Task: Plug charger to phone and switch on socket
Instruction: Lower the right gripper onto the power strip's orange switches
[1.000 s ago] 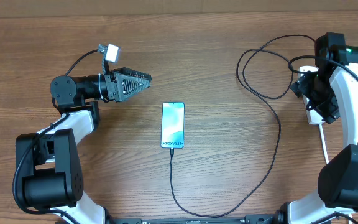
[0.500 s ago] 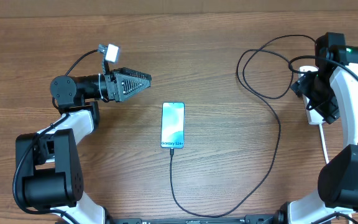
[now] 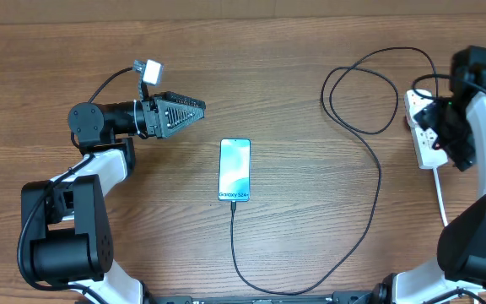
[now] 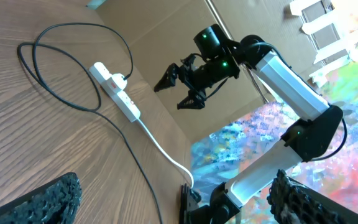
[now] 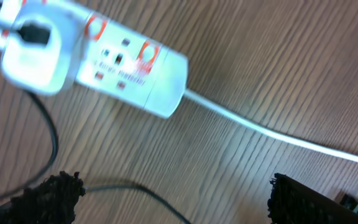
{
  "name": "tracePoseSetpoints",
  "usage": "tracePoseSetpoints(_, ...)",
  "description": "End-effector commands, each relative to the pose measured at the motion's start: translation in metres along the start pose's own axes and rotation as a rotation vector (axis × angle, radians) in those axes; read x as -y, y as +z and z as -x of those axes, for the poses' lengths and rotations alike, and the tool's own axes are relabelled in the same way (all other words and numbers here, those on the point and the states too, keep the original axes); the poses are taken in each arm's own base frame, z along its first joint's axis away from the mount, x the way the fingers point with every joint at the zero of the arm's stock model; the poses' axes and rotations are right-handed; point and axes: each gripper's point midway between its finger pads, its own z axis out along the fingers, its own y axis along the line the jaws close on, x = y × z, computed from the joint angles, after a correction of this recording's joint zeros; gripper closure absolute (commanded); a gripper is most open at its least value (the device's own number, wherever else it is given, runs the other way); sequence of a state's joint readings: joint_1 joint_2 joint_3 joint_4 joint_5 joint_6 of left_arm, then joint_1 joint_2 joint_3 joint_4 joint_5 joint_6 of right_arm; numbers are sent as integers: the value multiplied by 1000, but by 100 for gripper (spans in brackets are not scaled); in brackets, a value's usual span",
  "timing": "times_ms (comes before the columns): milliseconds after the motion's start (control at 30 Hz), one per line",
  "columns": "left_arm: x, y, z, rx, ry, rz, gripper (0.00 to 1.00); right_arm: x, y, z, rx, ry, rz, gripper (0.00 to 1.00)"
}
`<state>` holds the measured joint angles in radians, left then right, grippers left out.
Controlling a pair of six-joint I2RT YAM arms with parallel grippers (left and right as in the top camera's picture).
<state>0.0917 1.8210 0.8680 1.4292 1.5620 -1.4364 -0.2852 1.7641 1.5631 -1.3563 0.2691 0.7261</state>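
The phone (image 3: 234,170) lies flat at the table's middle, screen lit light blue. The charger (image 3: 379,181), a thin black cable, runs from the phone's bottom edge, loops right and up to the socket (image 3: 423,133), a white power strip with red switches at the far right. My right gripper (image 3: 439,125) hovers open over the strip; its wrist view shows the strip (image 5: 114,55), a plug block (image 5: 33,53) in one outlet and the open fingers (image 5: 176,186). My left gripper (image 3: 197,110) is open and empty, up and left of the phone (image 4: 176,186).
The strip's thick white cord (image 3: 440,196) runs down the right side toward the table's front edge. The cable forms a wide loop (image 3: 357,93) at the back right. The left wrist view shows the strip (image 4: 114,87) with the right gripper (image 4: 188,78) raised above it.
My right arm has shifted to the right and slightly back, uncovering more of the power strip. The left arm, phone and cable have not moved.
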Motion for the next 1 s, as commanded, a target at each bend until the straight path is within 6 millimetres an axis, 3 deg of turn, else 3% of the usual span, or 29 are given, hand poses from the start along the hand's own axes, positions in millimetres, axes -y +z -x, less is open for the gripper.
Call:
tracePoseSetpoints(0,9,0,0,-18,58,-3,0,11,-1,12,16,57,12,0)
tracePoseSetpoints(300,9,0,0,-18,58,-3,1,-1,6,36,75,105,66,0)
tracePoseSetpoints(967,9,0,0,-18,58,-3,0,-36,78,50,52,168,40,0)
